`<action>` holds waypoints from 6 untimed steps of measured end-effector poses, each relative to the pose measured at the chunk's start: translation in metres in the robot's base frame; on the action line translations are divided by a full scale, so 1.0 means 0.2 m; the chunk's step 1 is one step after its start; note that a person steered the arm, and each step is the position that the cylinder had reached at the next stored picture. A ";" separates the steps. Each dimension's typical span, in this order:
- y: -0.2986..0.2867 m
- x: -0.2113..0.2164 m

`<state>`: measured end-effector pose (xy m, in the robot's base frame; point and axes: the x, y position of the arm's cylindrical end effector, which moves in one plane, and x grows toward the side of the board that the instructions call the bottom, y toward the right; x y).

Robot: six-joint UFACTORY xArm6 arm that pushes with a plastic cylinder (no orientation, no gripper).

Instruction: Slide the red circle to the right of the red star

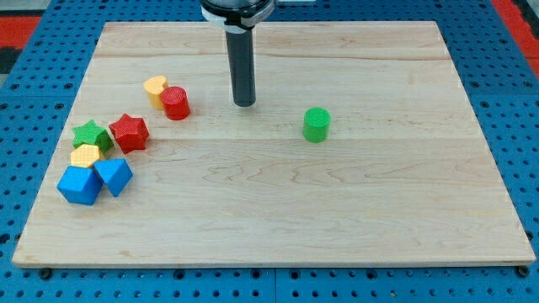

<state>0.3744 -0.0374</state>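
Red circle (175, 103): ribbed cylinder beside yellow heart (155, 88)

1. Single camera view, elevated, looking obliquely down across the pale wooden board (278, 210) from its near edge.
2. Framing is close: the board nearly fills the picture, with blue perforated table (522, 101) at the margins.
3. The dark rod enters from the view's top.

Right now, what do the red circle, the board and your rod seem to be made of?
Red circle: probably plastic, matte, faintly ridged sides, perhaps printed. Board: pale wood, visible grain and plank seams, low sheen. Rod: dark and smooth, metal or plastic; my tip stands right of the circle.
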 end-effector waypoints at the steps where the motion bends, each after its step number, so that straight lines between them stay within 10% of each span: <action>1: -0.02 -0.13; 6: -0.51 0.02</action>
